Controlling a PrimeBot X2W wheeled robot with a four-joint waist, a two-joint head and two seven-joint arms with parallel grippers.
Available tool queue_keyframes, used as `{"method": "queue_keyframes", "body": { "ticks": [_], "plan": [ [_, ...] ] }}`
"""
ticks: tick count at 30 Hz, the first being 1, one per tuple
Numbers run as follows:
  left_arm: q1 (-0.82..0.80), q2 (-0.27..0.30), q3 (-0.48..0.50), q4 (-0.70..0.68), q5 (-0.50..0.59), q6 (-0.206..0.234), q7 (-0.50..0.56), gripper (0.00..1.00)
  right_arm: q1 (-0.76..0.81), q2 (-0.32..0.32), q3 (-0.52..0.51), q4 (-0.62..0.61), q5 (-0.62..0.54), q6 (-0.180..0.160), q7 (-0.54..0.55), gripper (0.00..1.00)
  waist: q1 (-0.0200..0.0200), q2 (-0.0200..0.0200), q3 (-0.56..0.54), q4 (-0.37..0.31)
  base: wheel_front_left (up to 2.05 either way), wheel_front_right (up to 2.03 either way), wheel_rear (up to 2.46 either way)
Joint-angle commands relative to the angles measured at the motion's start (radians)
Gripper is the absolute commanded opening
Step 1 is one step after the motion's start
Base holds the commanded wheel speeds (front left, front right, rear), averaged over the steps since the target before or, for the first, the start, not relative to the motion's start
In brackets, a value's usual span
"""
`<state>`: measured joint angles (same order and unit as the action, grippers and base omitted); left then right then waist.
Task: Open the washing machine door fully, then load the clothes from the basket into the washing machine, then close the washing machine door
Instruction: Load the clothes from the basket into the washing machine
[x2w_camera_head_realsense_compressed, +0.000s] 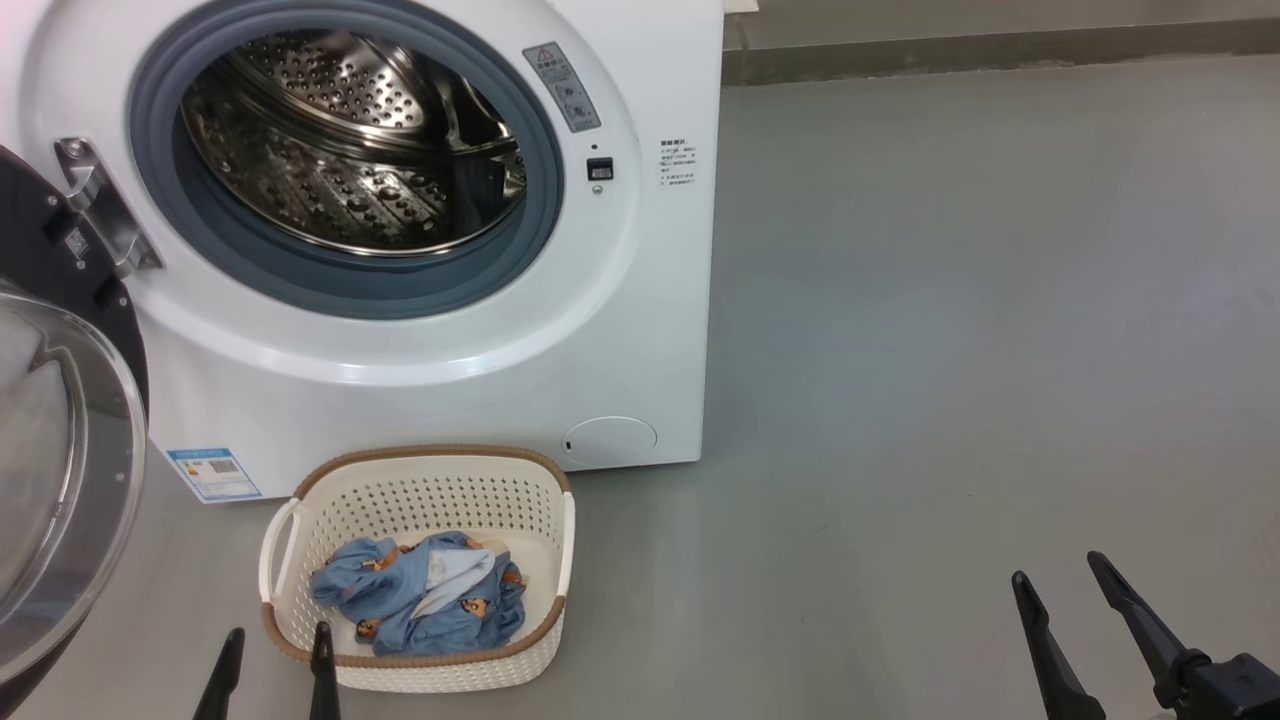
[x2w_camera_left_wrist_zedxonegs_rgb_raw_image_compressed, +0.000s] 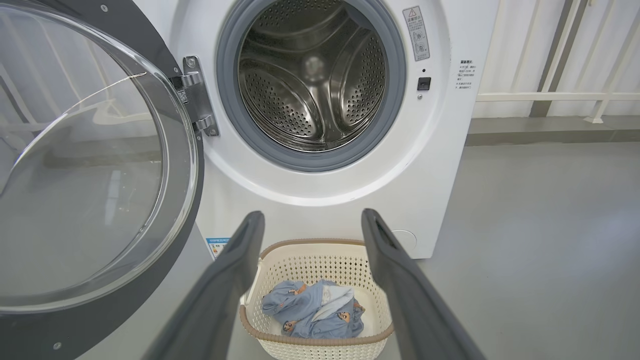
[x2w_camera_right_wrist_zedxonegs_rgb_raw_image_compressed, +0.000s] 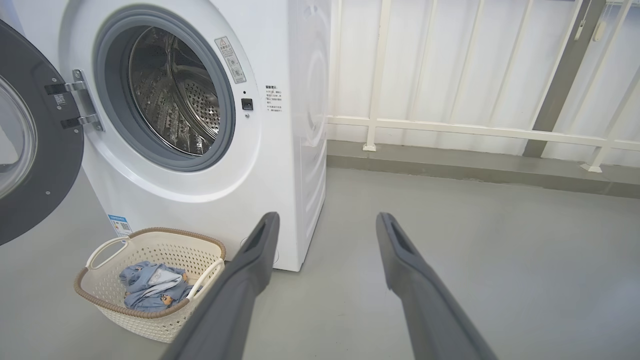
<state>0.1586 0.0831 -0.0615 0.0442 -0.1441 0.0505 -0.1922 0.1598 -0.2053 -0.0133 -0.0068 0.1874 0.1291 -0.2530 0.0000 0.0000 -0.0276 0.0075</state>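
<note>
Clothes (x2w_camera_head_realsense_compressed: 425, 590), a light blue bear-print bundle, lie in the cream perforated basket (x2w_camera_head_realsense_compressed: 420, 495) before the white washing machine (x2w_camera_head_realsense_compressed: 450, 400). Left gripper (x2w_camera_head_realsense_compressed: 278, 630) and right gripper (x2w_camera_head_realsense_compressed: 1057, 565) hover, fingers spread, empty, over grey floor (x2w_camera_head_realsense_compressed: 950, 350).

Head cam looks down, wrist cams fwd at washer (x2w_camera_left_wrist_zedxonegs_rgb_raw_image_compressed: 325, 197), basket (x2w_camera_left_wrist_zedxonegs_rgb_raw_image_compressed: 320, 264) shared

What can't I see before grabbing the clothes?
- Head view: round black-rimmed glass door, cut off by the left edge.
- Left wrist view: cream perforated plastic basket, both sides hidden behind fingers of the left gripper.
- All views: light blue bear-print clothes bundle, piece count hidden by folds.
- Text on the grey warning sticker: too small.
</note>
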Motion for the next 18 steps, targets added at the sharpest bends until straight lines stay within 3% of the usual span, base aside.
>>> {"method": "queue_keyframes", "body": {
  "ticks": [1,9,18],
  "plan": [
    [-0.034,0.014,0.029,-0.016,0.001,0.013,-0.010,1.00,-0.033,-0.018,0.017,-0.028,0.006,0.002,-0.009,1.00,0.0000,0.0000,0.001,-0.001,0.32,-0.32,0.00],
    [-0.040,0.019,0.021,-0.013,0.005,0.023,-0.013,1.00,-0.034,-0.021,0.016,-0.032,0.006,0.002,-0.009,1.00,0.0000,0.0000,0.003,-0.003,0.94,-0.94,0.00],
    [-0.043,0.019,0.017,-0.013,-0.001,0.028,-0.020,1.00,-0.034,-0.017,0.015,-0.032,0.008,0.002,-0.009,1.00,0.0000,0.0000,0.006,-0.003,1.91,-1.89,-0.02]
  ]
}}
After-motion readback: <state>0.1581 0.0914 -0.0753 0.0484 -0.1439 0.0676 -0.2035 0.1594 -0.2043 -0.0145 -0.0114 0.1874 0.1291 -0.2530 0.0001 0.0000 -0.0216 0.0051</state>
